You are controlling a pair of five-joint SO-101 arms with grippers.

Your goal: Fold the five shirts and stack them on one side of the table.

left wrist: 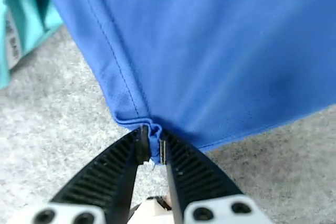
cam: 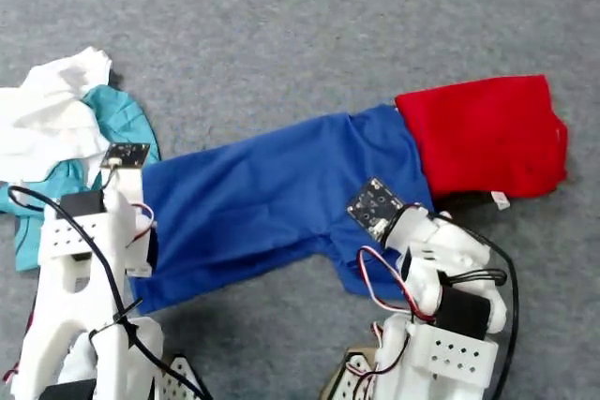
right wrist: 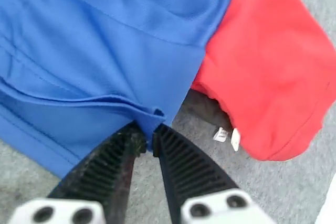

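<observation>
A blue shirt (cam: pixel 272 199) lies stretched across the middle of the grey table. My left gripper (left wrist: pixel 153 148) is shut on a corner of its hem (left wrist: pixel 149 129) at the shirt's left end. My right gripper (right wrist: pixel 148 136) is shut on a folded blue edge (right wrist: pixel 152 115) at the shirt's right end, beside a folded red shirt (cam: pixel 487 133). The red shirt (right wrist: pixel 268 72) lies against the blue one's far right end. A teal shirt (cam: pixel 89 152) and a white shirt (cam: pixel 52 110) lie crumpled at the table's left edge.
The grey felt table (cam: pixel 281 44) is bare along its far edge. A dark garment (right wrist: pixel 202 103) with a white tag (right wrist: pixel 227 136) peeks from under the red shirt. Cables trail along both arm bodies at the near edge.
</observation>
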